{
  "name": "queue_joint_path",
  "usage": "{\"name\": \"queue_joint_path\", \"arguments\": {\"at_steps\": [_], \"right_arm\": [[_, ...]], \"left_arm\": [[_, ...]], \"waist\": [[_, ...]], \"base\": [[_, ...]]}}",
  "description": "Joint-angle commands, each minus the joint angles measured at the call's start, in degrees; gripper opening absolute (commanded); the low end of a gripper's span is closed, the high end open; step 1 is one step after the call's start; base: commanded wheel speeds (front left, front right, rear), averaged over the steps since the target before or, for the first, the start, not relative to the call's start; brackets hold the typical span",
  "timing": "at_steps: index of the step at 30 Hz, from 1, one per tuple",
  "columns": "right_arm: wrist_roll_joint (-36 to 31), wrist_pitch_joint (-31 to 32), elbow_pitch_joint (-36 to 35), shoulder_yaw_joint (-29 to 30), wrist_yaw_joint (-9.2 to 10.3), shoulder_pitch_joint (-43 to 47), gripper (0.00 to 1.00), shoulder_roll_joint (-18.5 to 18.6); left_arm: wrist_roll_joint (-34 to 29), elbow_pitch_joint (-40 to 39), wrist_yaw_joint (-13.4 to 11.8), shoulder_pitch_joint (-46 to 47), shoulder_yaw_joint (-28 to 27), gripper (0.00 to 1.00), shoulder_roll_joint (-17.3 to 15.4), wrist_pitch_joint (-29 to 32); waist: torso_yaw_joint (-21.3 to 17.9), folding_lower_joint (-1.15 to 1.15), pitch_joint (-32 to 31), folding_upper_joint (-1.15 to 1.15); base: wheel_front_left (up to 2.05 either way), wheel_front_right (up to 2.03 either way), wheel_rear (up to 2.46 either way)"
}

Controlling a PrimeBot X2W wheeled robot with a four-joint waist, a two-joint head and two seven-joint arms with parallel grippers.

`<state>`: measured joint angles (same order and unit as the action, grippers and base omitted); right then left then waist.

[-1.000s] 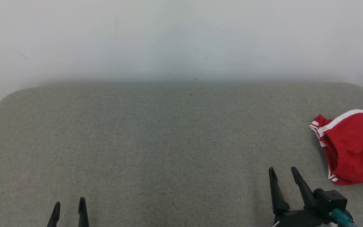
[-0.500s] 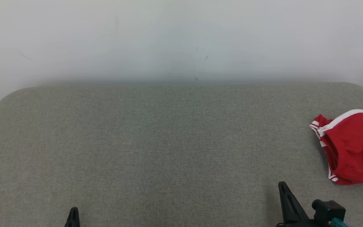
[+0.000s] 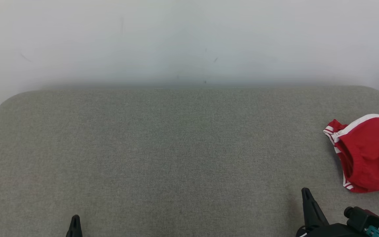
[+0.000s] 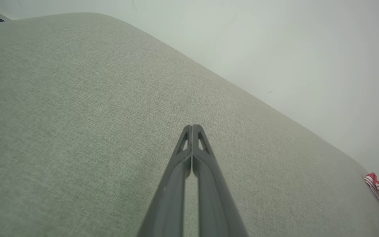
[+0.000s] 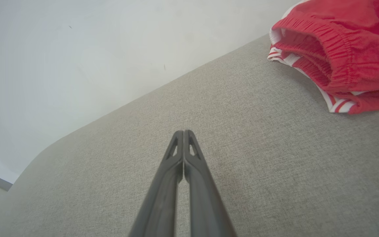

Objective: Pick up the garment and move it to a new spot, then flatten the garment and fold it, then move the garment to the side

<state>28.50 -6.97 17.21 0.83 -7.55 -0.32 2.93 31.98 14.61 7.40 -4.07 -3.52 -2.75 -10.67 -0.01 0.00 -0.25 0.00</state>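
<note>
Two grippers, both with jaws pressed together on nothing, hang low over a grey upholstered surface [image 3: 176,148] while the garment [image 3: 368,154] lies off to one side. The left gripper [image 4: 192,126] points across bare cloth, its fingers meeting tip to tip. The right gripper [image 5: 183,132] is likewise closed and empty.

The garment, a pair of red shorts with white stripes and an elastic waistband, sits ahead of the right gripper's jaws and to their right, apart from them. It is well to the right of the left gripper's jaws, at the surface's right edge, where the head view cuts it off. It is doubled over on itself in a soft heap, with the waistband gaping toward the right jaws and a striped hem poking out beneath. It is neither spread flat nor squared into a neat packet.

How far the job has got, the pictures do not settle. Shorts lying at the side with both grippers free would suit a garment awaiting pickup, and would equally suit one loosely folded and set aside. Judging by the slack, rumpled shape, no tidy fold is on show. A pale wall [image 3: 189,39] stands beyond the jaws.
</note>
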Motion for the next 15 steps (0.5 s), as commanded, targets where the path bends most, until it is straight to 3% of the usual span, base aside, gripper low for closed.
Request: {"name": "queue_joint_path", "arguments": {"at_steps": [1,15], "right_arm": [[2.7,0.6,-1.4,0.5,0.02,-1.0,0.0,0.0],[14.9,3.5,-2.7,2.4,0.03,-1.1,0.0,0.0]], "left_arm": [[2.5,-0.9,0.0,1.9,0.1,0.0,-0.2,0.5],[14.1,-1.0,0.0,3.5,0.5,0.0,-0.2,3.4]], "waist": [[0.0,0.0,0.0,0.0],[0.0,0.0,0.1,0.0]], "base": [[0.0,0.0,0.0],[0.0,0.0,0.0]]}}
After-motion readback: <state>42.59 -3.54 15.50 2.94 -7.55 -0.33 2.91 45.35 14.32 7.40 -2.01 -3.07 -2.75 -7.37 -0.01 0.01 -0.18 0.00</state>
